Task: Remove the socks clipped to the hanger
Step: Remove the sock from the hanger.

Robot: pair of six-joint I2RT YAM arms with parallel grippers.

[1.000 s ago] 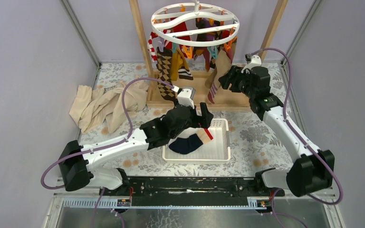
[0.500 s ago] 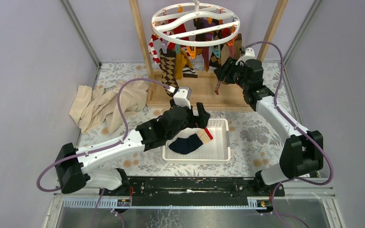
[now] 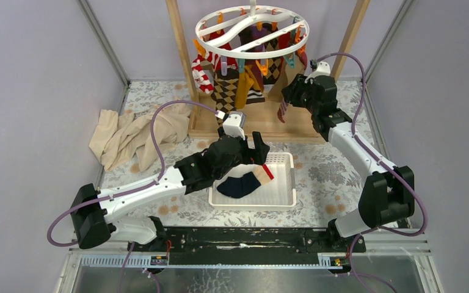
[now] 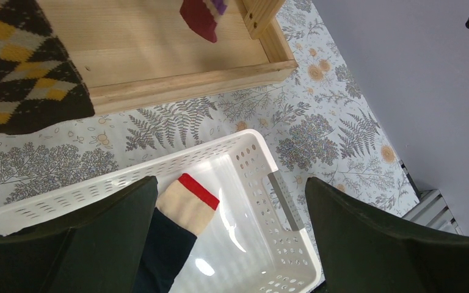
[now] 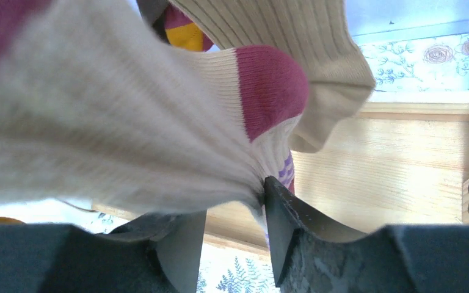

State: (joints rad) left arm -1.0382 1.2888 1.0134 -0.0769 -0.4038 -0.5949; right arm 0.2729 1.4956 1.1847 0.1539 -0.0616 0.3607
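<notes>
Right jaws closing on a cream sock (image 5: 128, 140) with a pink toe, white hanger (image 3: 250, 55) just above them carrying the other socks (image 3: 225, 91), left jaws spread wide over a white basket (image 4: 247, 160), navy sock (image 4: 162, 250) beneath them.

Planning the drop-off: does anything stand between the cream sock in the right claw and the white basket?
Yes. The left claw hangs open over the basket's far left part, above the navy sock lying inside. The right claw is closing on the cream sock up by the hanger; the basket's right half shows nothing over it.
</notes>
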